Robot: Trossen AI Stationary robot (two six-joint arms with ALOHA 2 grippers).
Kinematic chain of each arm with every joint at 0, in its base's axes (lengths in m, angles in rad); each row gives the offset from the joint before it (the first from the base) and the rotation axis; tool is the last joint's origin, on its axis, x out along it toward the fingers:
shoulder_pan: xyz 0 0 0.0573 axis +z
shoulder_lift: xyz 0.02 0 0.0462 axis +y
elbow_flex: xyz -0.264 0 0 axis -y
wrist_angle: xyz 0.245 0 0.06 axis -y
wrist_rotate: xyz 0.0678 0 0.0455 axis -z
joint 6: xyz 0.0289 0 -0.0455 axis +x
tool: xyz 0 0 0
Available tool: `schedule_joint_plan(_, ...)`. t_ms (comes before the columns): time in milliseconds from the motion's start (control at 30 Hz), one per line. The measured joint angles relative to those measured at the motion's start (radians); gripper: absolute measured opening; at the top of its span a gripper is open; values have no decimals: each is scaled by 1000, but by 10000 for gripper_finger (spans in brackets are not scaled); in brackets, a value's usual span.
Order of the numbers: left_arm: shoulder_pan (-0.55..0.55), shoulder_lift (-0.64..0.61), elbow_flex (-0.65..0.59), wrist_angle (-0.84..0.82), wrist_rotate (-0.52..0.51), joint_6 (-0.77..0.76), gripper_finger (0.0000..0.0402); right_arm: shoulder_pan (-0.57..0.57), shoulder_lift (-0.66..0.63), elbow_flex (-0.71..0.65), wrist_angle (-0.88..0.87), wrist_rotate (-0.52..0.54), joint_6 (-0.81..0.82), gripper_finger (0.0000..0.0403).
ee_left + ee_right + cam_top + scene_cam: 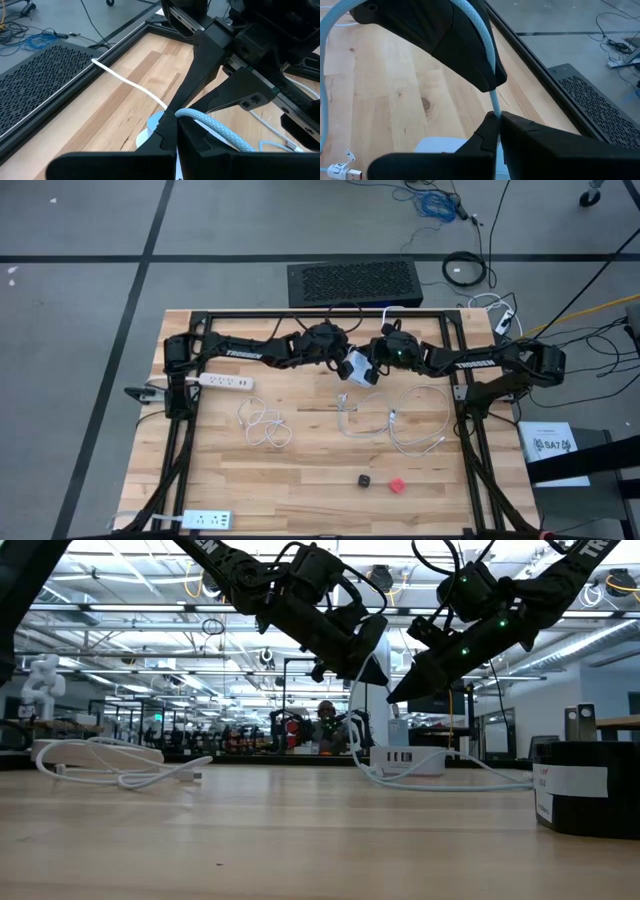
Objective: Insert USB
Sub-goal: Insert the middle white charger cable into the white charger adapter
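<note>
Both dark arms meet above the far middle of the light wooden slatted table (300, 450), held well clear of its surface. The left gripper (172, 117) has its jaws closed on a pale blue braided USB cable (220, 131), which arches out from between the fingertips and runs off to the side. The right gripper (496, 119) is also closed, pinching the same braided cable where it emerges below the left arm's dark finger, so the two sets of fingertips sit almost touching. Directly beneath them stands a white blocky charger hub (357, 369), seen from above between the two wrists (whether either gripper actually bears on it, I cannot tell). The rest of the cable trails down to the table in pale loops (395, 425) on the right half. A second coil of thin white cable (262, 428) lies left of centre, a white power strip (226, 381) near the left arm's base, another white power strip (204, 520) at the near left corner, and a small black cube (364, 479) beside a small red block (396, 485) toward the near edge.
</note>
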Motion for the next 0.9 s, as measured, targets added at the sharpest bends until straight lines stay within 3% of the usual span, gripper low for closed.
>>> schedule_joint_plan(900, 0, 0, 0, -7, 3, 1, 1, 0, 30, -24, 46, -7, 6, 0)
